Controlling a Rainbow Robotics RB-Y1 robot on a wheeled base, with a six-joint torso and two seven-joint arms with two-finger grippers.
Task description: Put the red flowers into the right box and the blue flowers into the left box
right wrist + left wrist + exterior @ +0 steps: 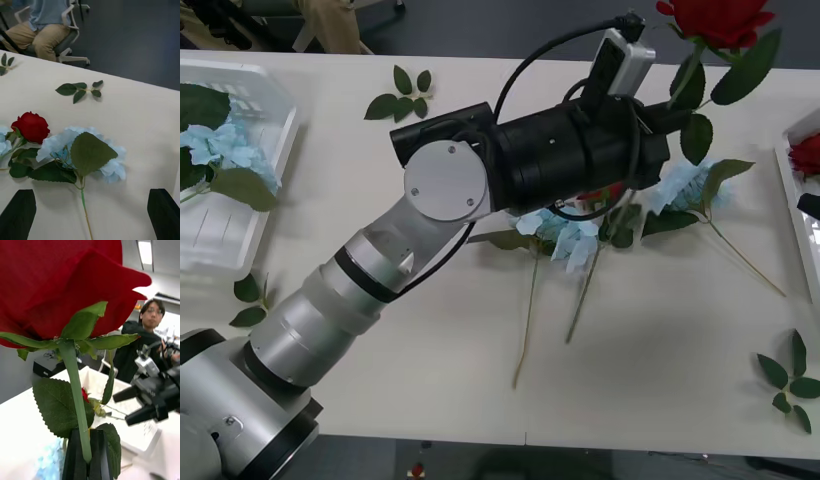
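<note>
The left gripper [87,453] has its black fingers pressed together on the stem of a rose [56,288], holding it upright with the bloom above the fingertips and a serrated leaf just beside them. In the front view this arm reaches across the table [660,330], and the held rose [715,18] rises past the wrist at the far edge. Beneath the forearm lie blue flowers [565,235] with their stems trailing toward the robot. The left box [240,150], well off to that arm's left, already holds a blue flower [220,145]. The right box [792,185] sits beyond the gripper on the right, with something red inside.

The right gripper [90,213] hovers with its fingers spread wide over a blue flower [80,150]; another rose [32,126] lies just beyond it, and a leaf sprig [78,90] farther off.
</note>
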